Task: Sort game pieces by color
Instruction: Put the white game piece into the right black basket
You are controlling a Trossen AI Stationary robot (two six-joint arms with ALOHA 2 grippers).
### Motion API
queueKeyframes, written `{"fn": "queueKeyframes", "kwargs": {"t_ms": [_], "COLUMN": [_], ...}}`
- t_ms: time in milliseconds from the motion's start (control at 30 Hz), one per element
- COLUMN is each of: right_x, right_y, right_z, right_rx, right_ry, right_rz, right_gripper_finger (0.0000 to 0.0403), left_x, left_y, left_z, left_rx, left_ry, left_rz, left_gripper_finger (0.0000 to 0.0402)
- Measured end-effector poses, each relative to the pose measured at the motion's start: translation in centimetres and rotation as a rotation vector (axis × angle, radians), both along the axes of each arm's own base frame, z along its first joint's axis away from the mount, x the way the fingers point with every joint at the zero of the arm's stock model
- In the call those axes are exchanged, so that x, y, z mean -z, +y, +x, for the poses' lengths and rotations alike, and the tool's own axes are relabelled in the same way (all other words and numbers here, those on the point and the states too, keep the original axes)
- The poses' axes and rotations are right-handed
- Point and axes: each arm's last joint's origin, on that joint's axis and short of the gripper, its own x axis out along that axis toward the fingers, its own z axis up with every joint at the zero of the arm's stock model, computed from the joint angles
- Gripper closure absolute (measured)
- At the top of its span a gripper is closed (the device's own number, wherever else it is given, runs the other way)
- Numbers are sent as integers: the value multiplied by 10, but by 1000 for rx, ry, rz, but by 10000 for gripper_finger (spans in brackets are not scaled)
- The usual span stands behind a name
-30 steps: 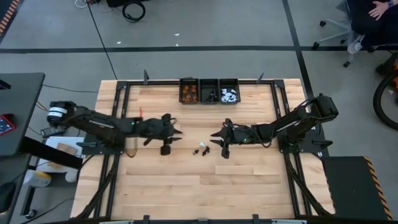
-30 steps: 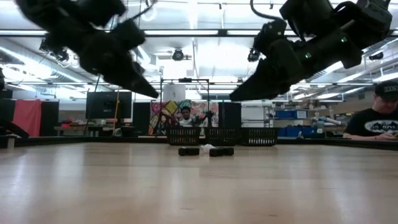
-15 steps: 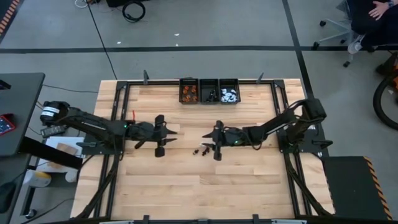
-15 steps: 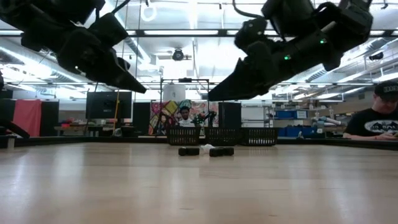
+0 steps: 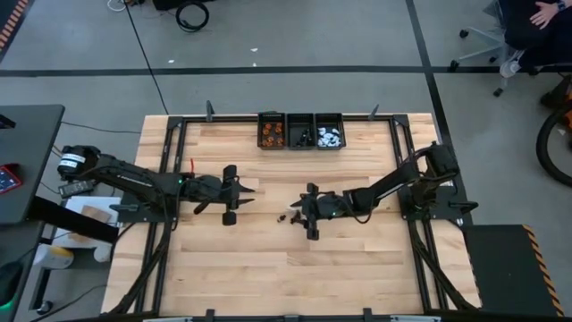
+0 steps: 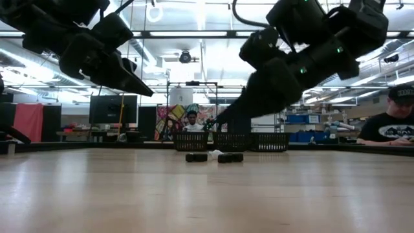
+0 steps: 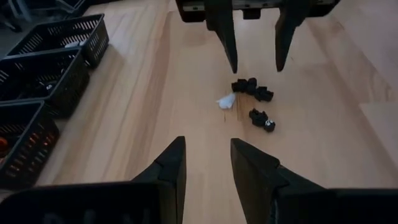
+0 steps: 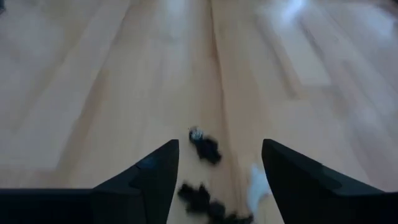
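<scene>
A few game pieces lie loose on the wooden table point(image 5: 268, 268) near its middle: black ones point(image 7: 252, 88) point(image 7: 261, 118) and a white one point(image 7: 227, 101), also seen as a small cluster point(image 5: 288, 216). My right gripper point(image 5: 300, 211) is open and slants down just right of the cluster. In its wrist view the black pieces point(image 8: 204, 148) and the white piece point(image 8: 256, 183) lie ahead of its spread fingers point(image 8: 155, 171). My left gripper point(image 5: 248, 197) point(image 7: 208, 158) hangs open above the table, left of the pieces, and holds nothing.
Three small black bins point(image 5: 300, 131) stand in a row at the table's far edge, holding orange, black and white pieces. A black frame point(image 5: 179, 161) runs around the tabletop. Bare wood lies on the near half. People sit in the room beyond point(image 6: 396, 126).
My right gripper has moved toward the table's left edge and down, closing in on the loose pieces from their right. My left gripper drew back a little toward the left edge, then kept still. The pieces have not moved.
</scene>
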Motion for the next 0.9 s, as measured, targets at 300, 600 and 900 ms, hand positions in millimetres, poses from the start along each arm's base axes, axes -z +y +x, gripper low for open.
{"fn": "queueKeyframes", "kwargs": {"t_ms": [300, 600, 900], "right_x": [14, 17, 14], "right_y": [-8, -8, -7], "right_z": [2, 28, 40], "right_rx": [156, 201, 301], "right_ry": [17, 76, 269], "right_rz": [-30, 5, -45], "right_gripper_finger": [172, 172, 173], "left_x": [-1, 0, 0], "left_y": [3, 2, 4], "left_z": [2, 2, 2], "left_rx": [12, 6, -6], "left_ry": [-11, -11, -10], "left_rz": [48, 31, 26], "left_gripper_finger": [299, 298, 298]}}
